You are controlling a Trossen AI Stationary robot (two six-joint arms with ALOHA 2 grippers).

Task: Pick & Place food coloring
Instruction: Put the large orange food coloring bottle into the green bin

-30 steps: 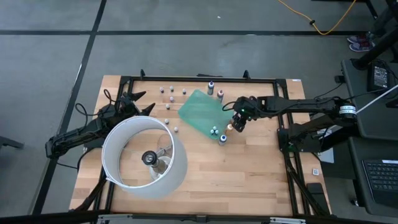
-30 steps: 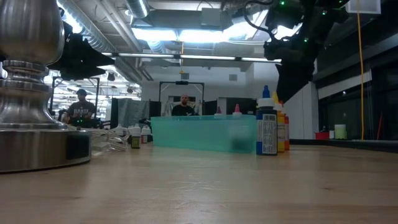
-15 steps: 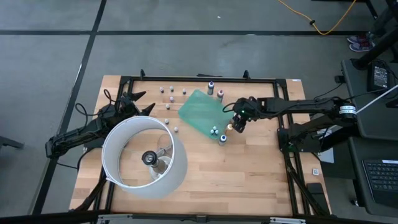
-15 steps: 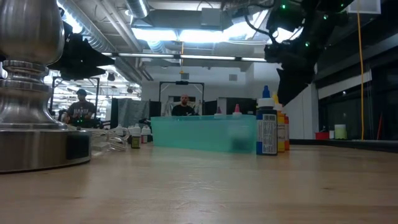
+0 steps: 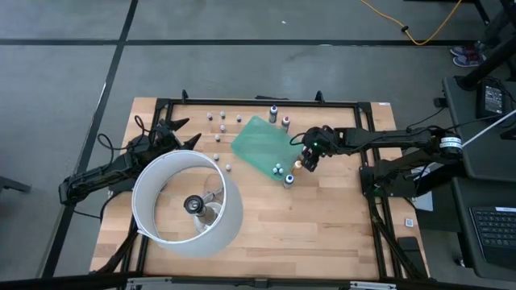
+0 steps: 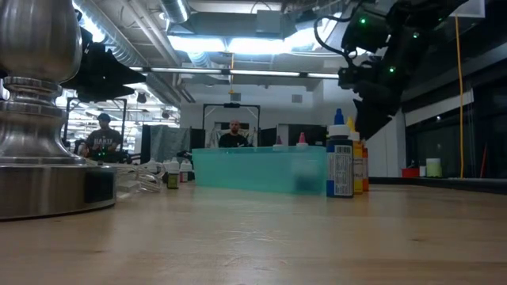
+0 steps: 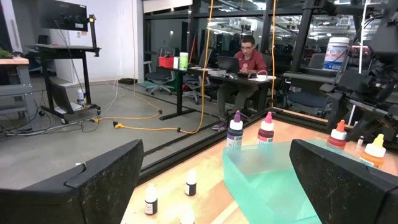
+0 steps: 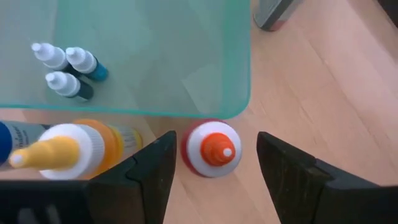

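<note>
R gripper (image 8: 214, 165): I see fingers apart, hovering above red-capped bottle (image 8: 211, 149), nothing held.
Bottle: upright on surface, just beside green bin (image 8: 137, 56) edge.
L gripper (image 5: 181, 133): fingers wide, idle by lamp (image 5: 187, 203).

Matt wooden table (image 5: 322, 234), translucent green plastic bin (image 5: 256, 145), shiny metal lamp base (image 6: 40, 158).

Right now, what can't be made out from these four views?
- Table top: high view, partly hidden by the lamp ring.
- Small bottles: high view, too small to tell colours.
- Blue bottle: right wrist view, cut off by the edge.
- Red-capped bottle between the right claw fingers: contact cannot be told.
</note>
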